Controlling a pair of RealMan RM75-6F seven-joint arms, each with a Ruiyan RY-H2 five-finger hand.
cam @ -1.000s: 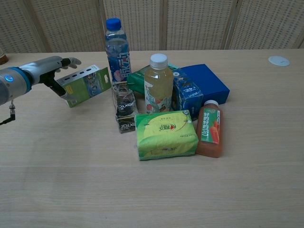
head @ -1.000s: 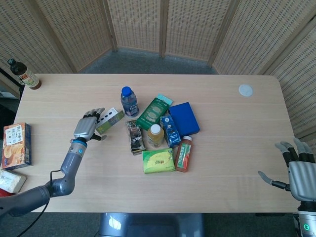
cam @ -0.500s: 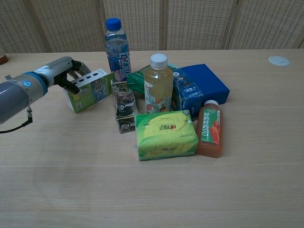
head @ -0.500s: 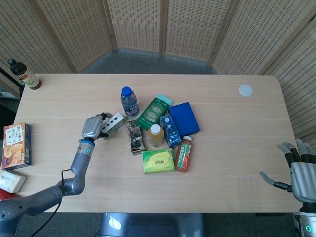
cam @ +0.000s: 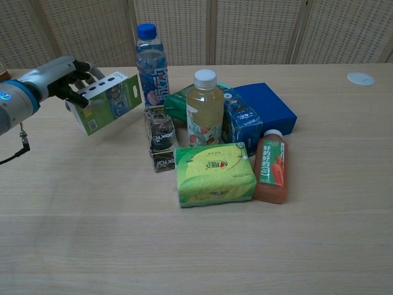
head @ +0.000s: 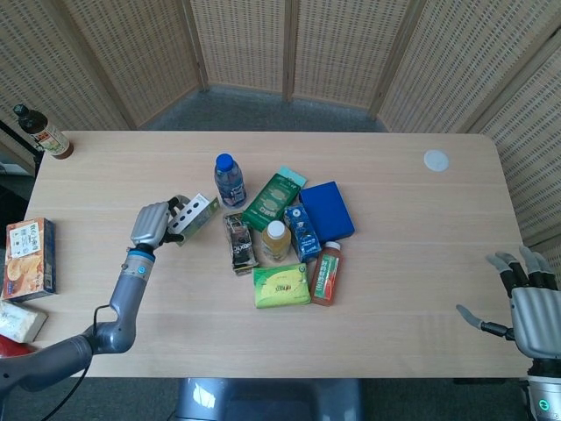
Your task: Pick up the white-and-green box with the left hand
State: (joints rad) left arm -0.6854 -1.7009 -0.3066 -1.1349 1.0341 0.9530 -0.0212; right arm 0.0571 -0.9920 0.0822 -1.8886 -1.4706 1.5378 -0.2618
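Note:
My left hand [head: 151, 225] [cam: 61, 75] grips the white-and-green box [head: 194, 217] [cam: 105, 102] by its left end. The box is tilted and hangs off the table, just left of the blue-capped water bottle [head: 229, 179] [cam: 151, 63]. My right hand [head: 529, 305] is at the lower right edge of the head view, fingers spread and holding nothing, far from the box.
A cluster sits mid-table: green packet [head: 273, 200], blue box [head: 327, 210], yellow juice bottle [cam: 204, 106], dark pouch [cam: 161, 136], green tissue pack [cam: 215, 173], orange bottle [cam: 270, 166]. A sauce bottle [head: 42, 132] and snack box [head: 29, 260] lie far left. A white disc [head: 436, 160] is at the back right.
My left hand closed on the box, then lifted it off the table and drew it slightly left, away from the cluster. The right hand barely moved.

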